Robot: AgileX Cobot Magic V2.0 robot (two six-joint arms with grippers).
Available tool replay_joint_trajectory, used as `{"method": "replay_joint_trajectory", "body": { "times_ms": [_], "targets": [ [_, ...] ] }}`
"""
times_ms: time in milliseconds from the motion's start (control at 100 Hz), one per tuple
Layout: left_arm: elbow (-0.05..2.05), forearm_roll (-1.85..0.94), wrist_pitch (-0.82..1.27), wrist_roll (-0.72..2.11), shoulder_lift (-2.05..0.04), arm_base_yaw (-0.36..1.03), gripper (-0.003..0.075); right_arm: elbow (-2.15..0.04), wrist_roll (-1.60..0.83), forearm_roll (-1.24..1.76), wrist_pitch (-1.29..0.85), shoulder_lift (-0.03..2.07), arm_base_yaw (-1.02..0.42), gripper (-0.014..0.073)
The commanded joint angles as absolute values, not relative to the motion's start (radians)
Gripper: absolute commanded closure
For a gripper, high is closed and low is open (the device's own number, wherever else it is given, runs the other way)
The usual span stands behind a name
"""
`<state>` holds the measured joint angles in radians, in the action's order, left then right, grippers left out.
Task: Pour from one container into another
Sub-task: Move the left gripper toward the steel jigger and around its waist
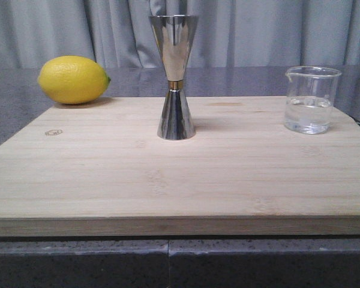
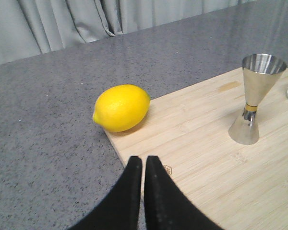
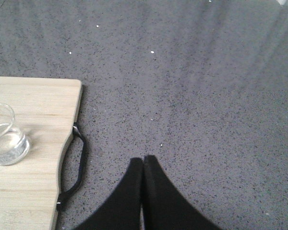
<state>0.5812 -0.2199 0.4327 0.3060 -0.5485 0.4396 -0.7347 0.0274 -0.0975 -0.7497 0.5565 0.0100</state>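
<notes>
The small clear glass beaker [image 1: 311, 99] stands at the right of the wooden board [image 1: 108, 174], holding some clear liquid; it also shows in the right wrist view as the beaker [image 3: 5, 136]. The steel hourglass jigger [image 1: 174, 77] with a gold waist band stands upright mid-board, and the jigger [image 2: 255, 98] appears in the left wrist view too. My left gripper [image 2: 143, 159] is shut and empty, over the board's near-left edge. My right gripper [image 3: 144, 158] is shut and empty above the grey counter, right of the board. Neither gripper shows in the front view.
A yellow lemon [image 1: 73, 79] lies at the board's far-left corner, half on the counter; the lemon [image 2: 121, 108] is ahead of my left gripper. A black handle [image 3: 74, 165] runs along the board's right edge. Grey curtains [image 1: 60, 30] hang behind the speckled counter [image 3: 206, 96].
</notes>
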Motion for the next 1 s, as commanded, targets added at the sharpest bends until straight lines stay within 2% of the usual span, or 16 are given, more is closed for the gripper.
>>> {"method": "replay_joint_trajectory", "body": {
  "times_ms": [0, 230, 470, 620, 800, 990],
  "targets": [
    [0.617, -0.239, 0.296, 0.326, -0.603, 0.475, 0.0725, -0.771, 0.015, -0.103, -0.678, 0.580, 0.013, 0.0665],
    [0.611, -0.237, 0.087, 0.338, -0.746, 0.521, 0.0725, -0.769, 0.015, -0.103, -0.678, 0.585, 0.013, 0.0665],
    [0.512, -0.230, -0.275, 0.366, -0.837, 0.614, 0.0725, -0.769, 0.009, -0.103, -0.678, 0.585, 0.013, 0.0665],
    [0.423, -0.191, -0.402, 0.276, -0.875, 0.661, 0.0725, -0.769, 0.009, -0.103, -0.676, 0.586, 0.013, 0.0665],
    [0.304, 0.018, -0.618, 0.022, -0.929, 0.655, 0.0725, -0.769, 0.009, -0.103, -0.675, 0.586, 0.013, 0.0665],
    [0.259, 0.071, -0.773, -0.047, -1.071, 0.653, 0.0725, -0.767, 0.009, -0.101, -0.638, 0.586, 0.013, 0.0665]
  ]
}}
